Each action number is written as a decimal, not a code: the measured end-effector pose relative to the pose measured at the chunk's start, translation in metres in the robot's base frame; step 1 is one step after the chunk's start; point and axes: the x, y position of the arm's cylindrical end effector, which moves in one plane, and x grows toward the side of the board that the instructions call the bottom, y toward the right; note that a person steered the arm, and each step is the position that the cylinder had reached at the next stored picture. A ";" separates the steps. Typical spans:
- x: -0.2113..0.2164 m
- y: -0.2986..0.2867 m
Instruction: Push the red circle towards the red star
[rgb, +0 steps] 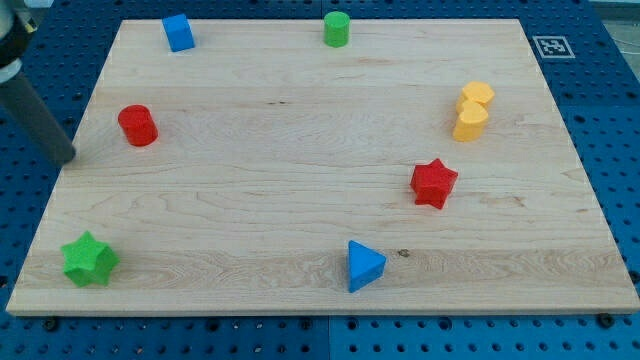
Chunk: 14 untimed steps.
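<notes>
The red circle (137, 125) stands on the wooden board near the view's left edge, in its upper half. The red star (433, 183) lies at the view's right of centre, far from the circle. My tip (68, 155) is the lower end of the dark rod that comes in from the view's upper left. It rests at the board's left edge, left of and slightly below the red circle, with a clear gap between them.
A blue cube (178, 32) and a green cylinder (336, 28) sit along the view's top. Two yellow blocks (473, 110) touch each other at the right. A blue triangle (364, 265) lies at bottom centre, a green star (89, 259) at bottom left.
</notes>
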 end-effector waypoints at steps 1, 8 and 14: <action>-0.030 0.002; -0.023 0.119; -0.005 0.225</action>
